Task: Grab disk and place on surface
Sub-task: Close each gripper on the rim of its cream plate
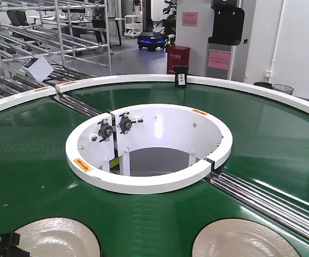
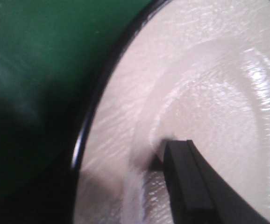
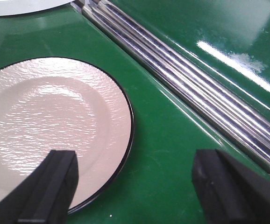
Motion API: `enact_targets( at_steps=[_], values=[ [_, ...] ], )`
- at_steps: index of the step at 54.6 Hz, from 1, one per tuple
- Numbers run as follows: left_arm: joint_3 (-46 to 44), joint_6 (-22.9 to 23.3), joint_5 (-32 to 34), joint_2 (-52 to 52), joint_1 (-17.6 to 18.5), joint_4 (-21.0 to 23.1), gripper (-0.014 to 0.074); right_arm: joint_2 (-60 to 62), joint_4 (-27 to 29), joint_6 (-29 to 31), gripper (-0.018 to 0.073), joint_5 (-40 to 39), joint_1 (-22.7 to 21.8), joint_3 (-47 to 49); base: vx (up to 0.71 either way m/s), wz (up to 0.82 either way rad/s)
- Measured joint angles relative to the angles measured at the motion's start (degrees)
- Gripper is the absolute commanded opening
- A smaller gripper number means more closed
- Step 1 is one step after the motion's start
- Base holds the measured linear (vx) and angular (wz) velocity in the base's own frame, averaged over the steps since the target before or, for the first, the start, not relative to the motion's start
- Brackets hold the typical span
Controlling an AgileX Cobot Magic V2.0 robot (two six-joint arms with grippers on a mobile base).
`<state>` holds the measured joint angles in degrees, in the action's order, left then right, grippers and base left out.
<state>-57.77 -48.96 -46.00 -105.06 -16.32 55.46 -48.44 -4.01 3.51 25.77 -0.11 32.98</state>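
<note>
Disk (image 3: 46,121) on belt (image 3: 172,154) by spread R pincer (image 3: 135,168).

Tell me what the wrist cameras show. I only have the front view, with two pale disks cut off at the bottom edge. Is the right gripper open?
Observer: Yes. In the right wrist view the right gripper is open, with one finger above the disk near its edge and the other above the green belt.
Operator: And the left one?
Observer: The left wrist view shows only one black finger, close over a pale disk. I cannot tell whether its jaws are open.
Operator: Is either disk lifted?
Observer: I cannot say for the left. The right wrist view shows its disk lying flat on the belt, ungripped.
</note>
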Motion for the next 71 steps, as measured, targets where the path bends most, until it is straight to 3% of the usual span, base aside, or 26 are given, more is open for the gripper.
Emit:
enact_targets(
  at_steps=[9,16,24,33,39,44,49,54,55,58,64,71],
  values=[
    [-0.6,0.6,-2.5,0.4,0.0,3.2,0.0152,-0.1,0.6,-1.9,0.0544,0.6,0.0,0.0,0.00,0.00],
    [-0.7,2.8,-3.6,0.8,0.0,3.5,-0.0010,-3.2,1.3,-5.5,0.0514,8.1,0.0,2.7,0.00,0.00],
    [-0.5,5.5,-3.8,2.6,0.0,3.1,-0.0009,-11.7,1.4,-8.2,0.0512,18.3,0.0,12.0,0.00,0.00],
    [-0.1,5.8,-2.9,6.8,0.2,3.0,-0.0009,-22.5,1.2,-9.3,0.0512,21.1,-1.4,23.6,0.00,0.00],
    [-0.1,5.6,-1.9,10.1,0.2,2.5,-0.0008,-30.3,2.8,-9.6,0.0512,21.3,-7.4,28.5,0.00,0.00],
    [-0.1,5.6,-2.3,13.0,0.2,2.5,-0.0007,-37.1,8.5,-8.2,0.0512,22.0,-13.6,30.6,0.00,0.00],
    [-0.1,5.6,-3.2,15.7,0.2,2.5,-0.0007,-43.4,18.6,-0.5,0.0512,23.3,-19.4,30.9,0.00,0.00],
    [-0.1,5.6,-3.9,17.6,0.2,2.5,-0.0007,-48.5,29.6,12.2,0.0512,24.8,-22.5,30.9,0.00,0.00],
    [-0.1,5.6,-4.3,18.6,0.2,2.5,-0.0007,-52.3,41.0,25.8,0.0512,26.4,-23.0,30.9,0.00,0.00],
    [-0.1,5.6,-4.6,18.6,0.2,2.5,-0.0007,-53.7,46.0,31.4,0.0512,27.3,-23.0,31.0,0.00,0.00],
    [-0.1,5.6,-4.9,18.6,0.2,2.3,-0.0007,-55.9,51.4,39.9,0.0512,28.6,-22.9,31.2,0.00,0.00],
    [-0.1,5.6,-5.3,18.6,0.2,2.3,-0.0007,-58.3,51.9,42.2,0.0512,28.6,-22.9,31.4,0.00,0.00]
  ],
)
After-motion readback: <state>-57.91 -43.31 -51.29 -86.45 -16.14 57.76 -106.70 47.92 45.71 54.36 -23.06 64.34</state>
